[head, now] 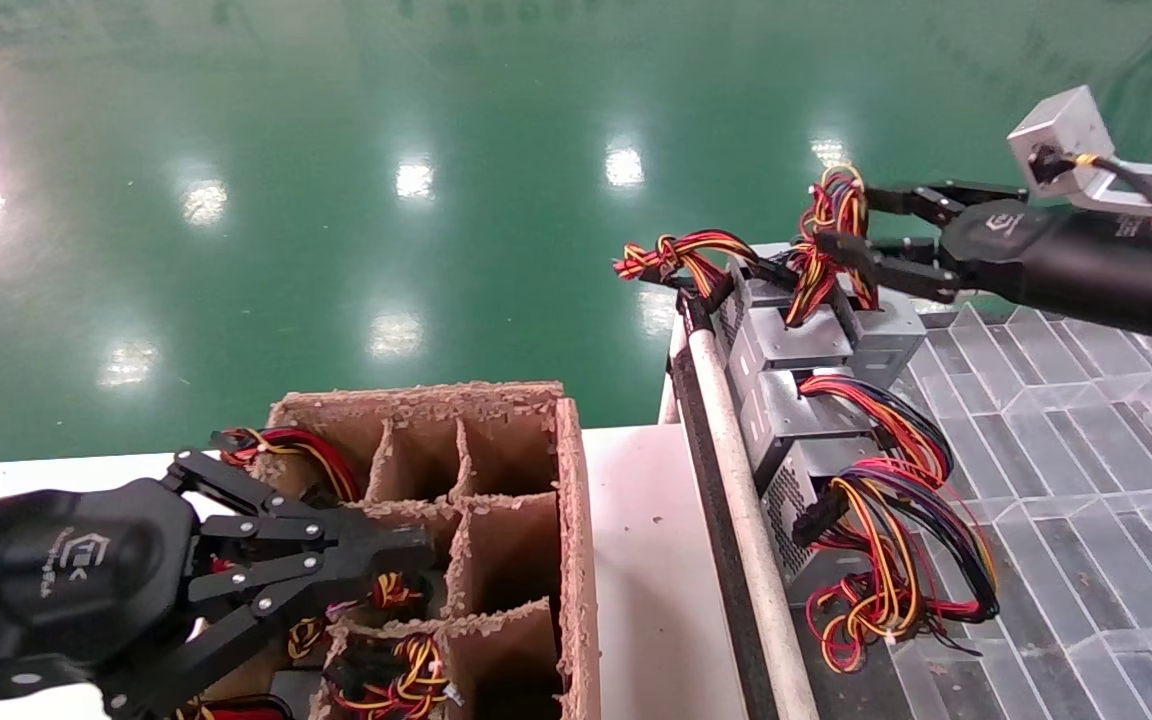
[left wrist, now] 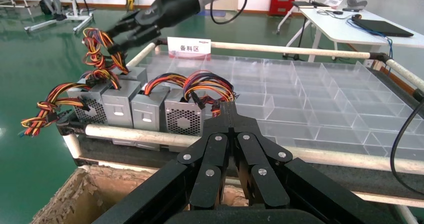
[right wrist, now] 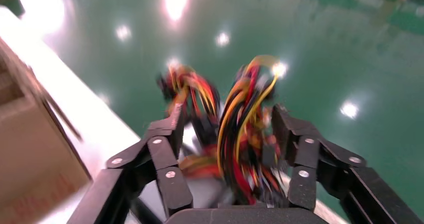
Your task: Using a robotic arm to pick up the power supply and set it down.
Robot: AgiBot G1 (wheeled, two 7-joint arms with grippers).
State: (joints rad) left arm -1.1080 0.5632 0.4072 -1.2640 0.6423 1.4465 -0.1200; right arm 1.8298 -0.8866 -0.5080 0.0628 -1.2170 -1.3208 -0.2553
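Right claw (head: 851, 232), jaws parted, straddles the upstanding tied wire bundle (head: 829, 235) of the power supply (head: 871, 325), which sits at the far end of the row on the tray rack (head: 1086, 480), the bundle offering a handle; left claw (head: 416, 555), closed and empty, hangs over the cardboard box (head: 576, 520).

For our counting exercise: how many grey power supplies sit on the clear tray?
5 power supplies: four along the rail, one behind, under the right tool. Others may be hidden.
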